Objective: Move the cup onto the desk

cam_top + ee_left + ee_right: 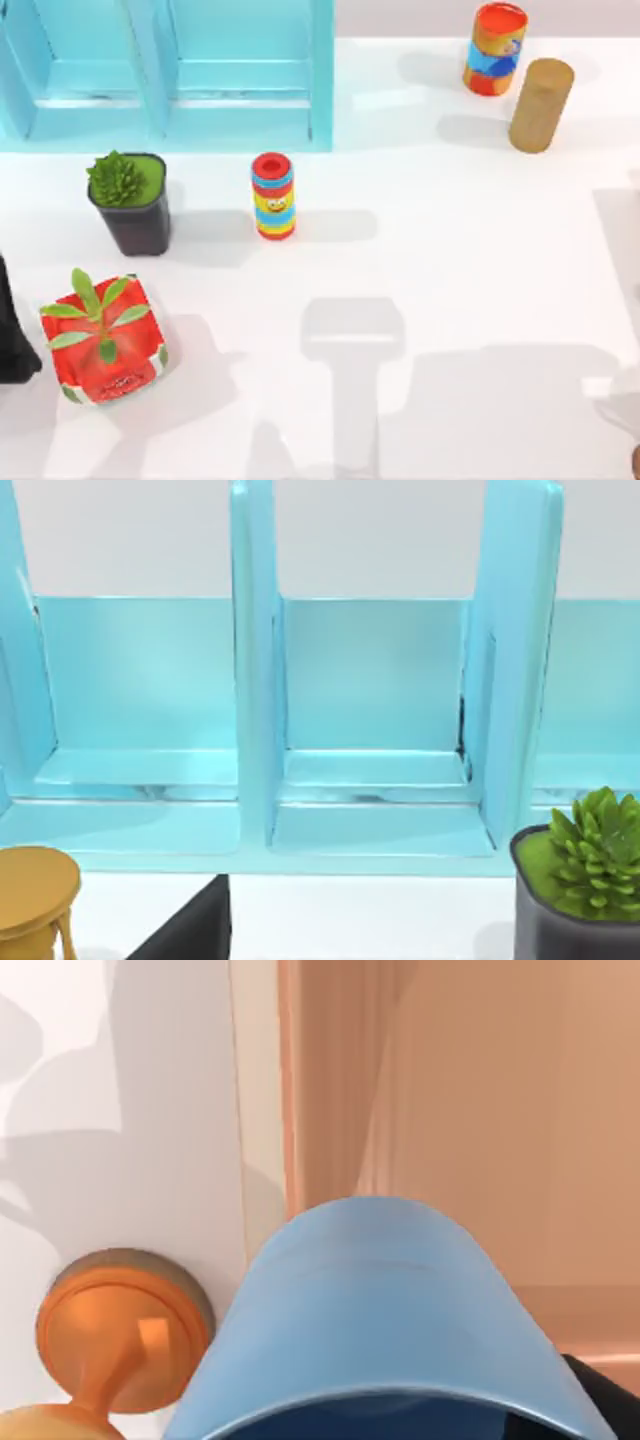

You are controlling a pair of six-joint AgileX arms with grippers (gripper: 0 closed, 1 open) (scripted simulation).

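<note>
close before the right wrist camera: blue cup, beyond the white desk edge; grip state cannot be told.

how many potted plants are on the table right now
2. A green succulent in a dark pot stands on the left side, just in front of the turquoise cabinet. A leafy plant in a red pot sits nearer the front left edge. Others may be out of frame.
</note>
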